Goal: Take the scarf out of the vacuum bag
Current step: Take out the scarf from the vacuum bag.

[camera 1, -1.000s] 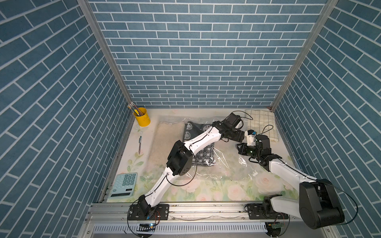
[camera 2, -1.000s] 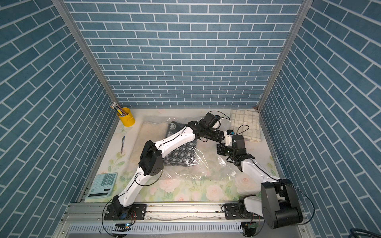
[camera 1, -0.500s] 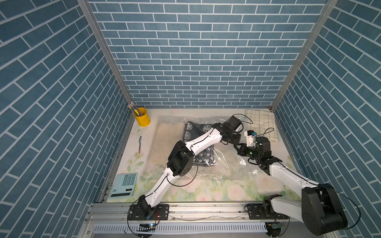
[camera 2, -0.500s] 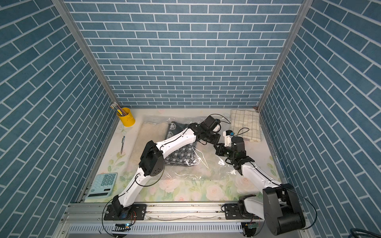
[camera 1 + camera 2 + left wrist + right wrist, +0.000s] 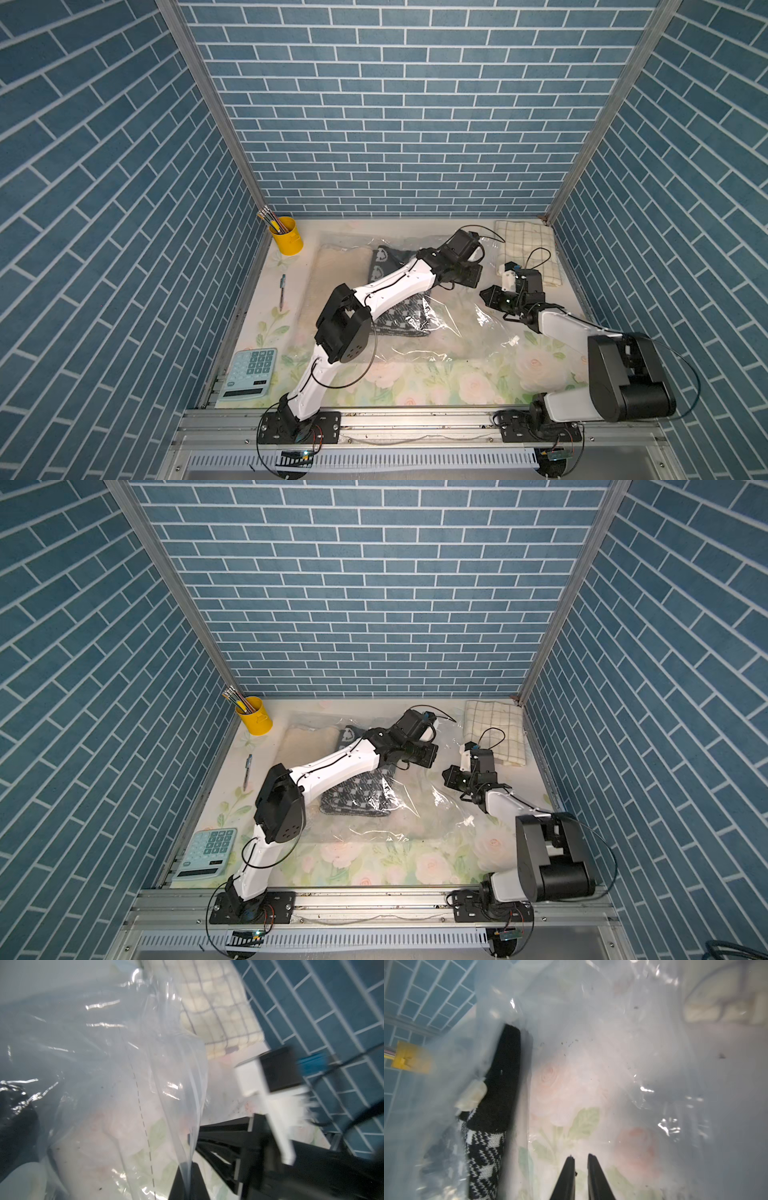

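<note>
Left tool (image 5: 187,1169) has closed on bag (image 5: 457,320) edge; right tool (image 5: 581,1159) now cracked open, seemingly empty. Scarf (image 5: 401,322) still fully inside, extraction not started.

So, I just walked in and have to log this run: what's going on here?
A two-armed robot is working on getting a scarf out of a vacuum bag. The left gripper is shut on the clear film of the vacuum bag. The right gripper sits close by, jaws slightly apart and holding nothing. The black-and-white scarf lies inside the bag, not yet pulled out.
</note>
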`<control>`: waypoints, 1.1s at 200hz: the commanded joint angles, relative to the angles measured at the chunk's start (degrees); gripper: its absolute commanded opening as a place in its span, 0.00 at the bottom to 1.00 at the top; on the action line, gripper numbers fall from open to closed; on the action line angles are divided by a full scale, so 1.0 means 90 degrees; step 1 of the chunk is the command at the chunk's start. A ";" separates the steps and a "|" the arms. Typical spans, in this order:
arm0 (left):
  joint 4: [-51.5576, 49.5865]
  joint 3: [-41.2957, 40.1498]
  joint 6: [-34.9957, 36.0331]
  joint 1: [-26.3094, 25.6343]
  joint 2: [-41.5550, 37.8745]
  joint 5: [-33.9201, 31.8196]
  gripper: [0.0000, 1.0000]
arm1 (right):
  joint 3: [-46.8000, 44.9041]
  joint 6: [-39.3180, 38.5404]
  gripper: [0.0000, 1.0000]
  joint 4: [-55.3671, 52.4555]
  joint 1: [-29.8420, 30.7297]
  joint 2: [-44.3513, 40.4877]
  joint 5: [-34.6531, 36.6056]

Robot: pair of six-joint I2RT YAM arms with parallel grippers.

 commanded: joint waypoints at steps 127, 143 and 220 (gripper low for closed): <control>0.1609 -0.0744 -0.0039 -0.0032 -0.0707 0.0207 0.00 | 0.0455 0.0554 0.48 0.1463 0.0898 0.1595 -0.2546; 0.1656 -0.0678 -0.0039 -0.0031 -0.0694 0.0259 0.00 | 0.0479 0.0606 0.50 0.1477 0.1050 0.1630 -0.2506; 0.2159 -0.0753 -0.0132 -0.0051 -0.0915 0.0355 0.00 | 0.0341 0.1173 0.75 0.2080 0.1359 0.1776 -0.2134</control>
